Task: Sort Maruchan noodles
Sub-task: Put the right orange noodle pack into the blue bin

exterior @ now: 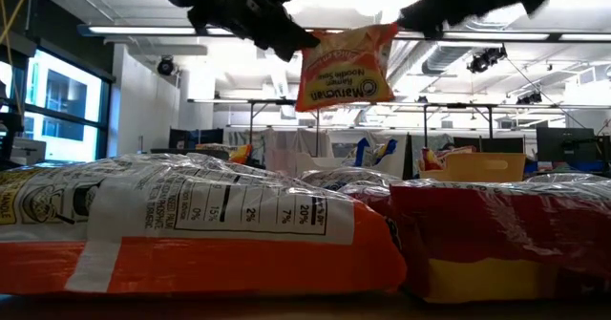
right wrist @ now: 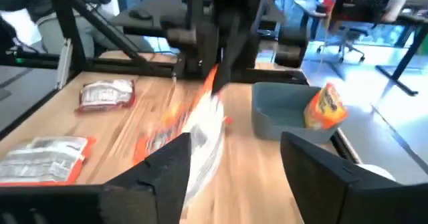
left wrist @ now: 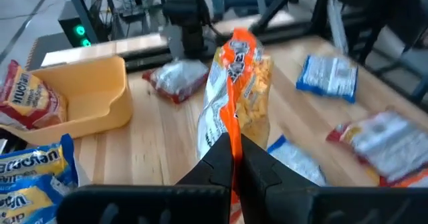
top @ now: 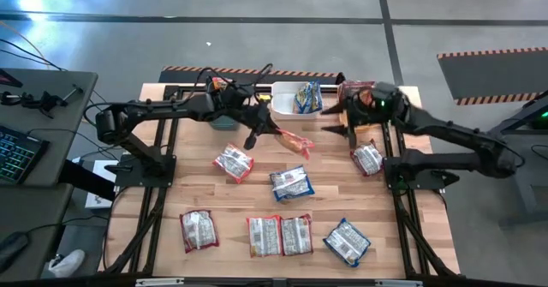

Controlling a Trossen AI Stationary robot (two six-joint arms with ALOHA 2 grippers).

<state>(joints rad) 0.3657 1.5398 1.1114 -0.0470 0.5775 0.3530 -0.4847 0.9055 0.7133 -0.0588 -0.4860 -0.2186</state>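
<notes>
Pinching an orange noodle packet (top: 294, 141) by its top edge, the left gripper (top: 254, 133) holds it in the air just in front of the white bin (top: 285, 99); its fingers (left wrist: 221, 158) are pressed together on the packet's seam, and the packet hangs clear of the table (top: 338, 193); the right gripper (top: 345, 118) sits just beside the white bin on its far side from the left arm, fingers spread, nothing between them; blue packets (top: 308, 97) already lie in the white bin; seven more packets lie flat on the table in front of the bin, the nearest a red one (top: 233, 162) and a blue one (top: 292, 183).
</notes>
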